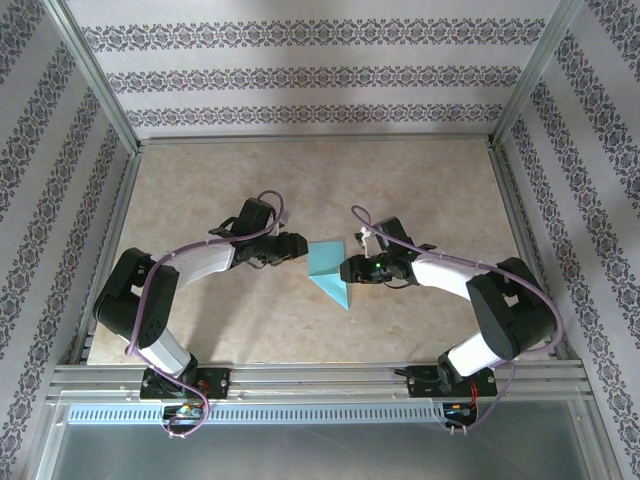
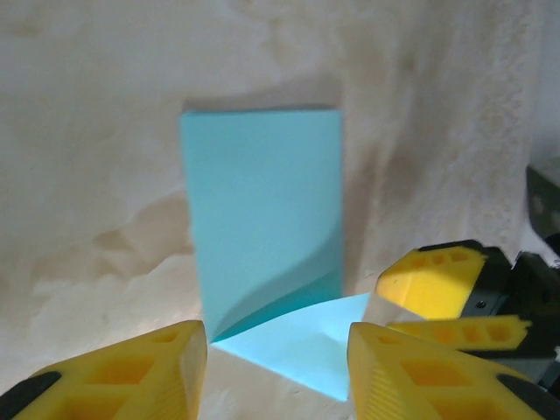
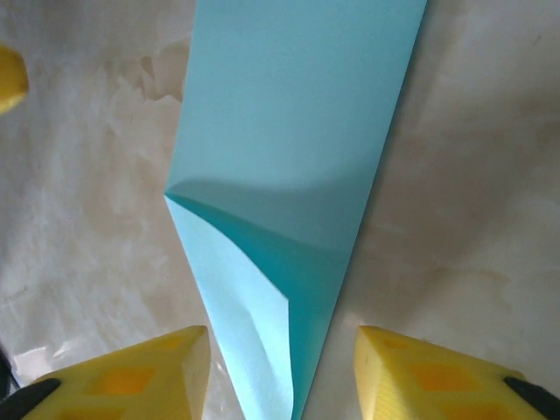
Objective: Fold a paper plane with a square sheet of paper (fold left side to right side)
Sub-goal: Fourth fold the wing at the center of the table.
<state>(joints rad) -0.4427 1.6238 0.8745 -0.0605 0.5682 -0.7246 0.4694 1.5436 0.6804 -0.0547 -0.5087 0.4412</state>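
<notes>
loose fold, nothing pinning it

the paper [image 1: 328, 268] lies flat on the table [image 1: 300, 180], partly folded into a long wedge. neither pincer has hold of it, so the main risk is the fold undoing itself. the upper layer seems to lift along a soft, shadowed crease (it looks unpressed), and it could spring back. a low fingertip sliding in could also push the thin sheet across the smooth table and skew its edges. the two grippers face each other across the narrow paper, so a careless reach might knock them together.

the left gripper [image 1: 297, 247] sits just left of the paper and low. its arm is bent at the elbow and reaches in sideways. the right gripper [image 1: 352, 270] mirrors it just right of the paper. both stand partly open and empty. in the left wrist view the paper's pale corner lies between the fingers [image 2: 131, 367]. in the right wrist view the paper's point runs into the gap, apparently touching neither finger.
</notes>
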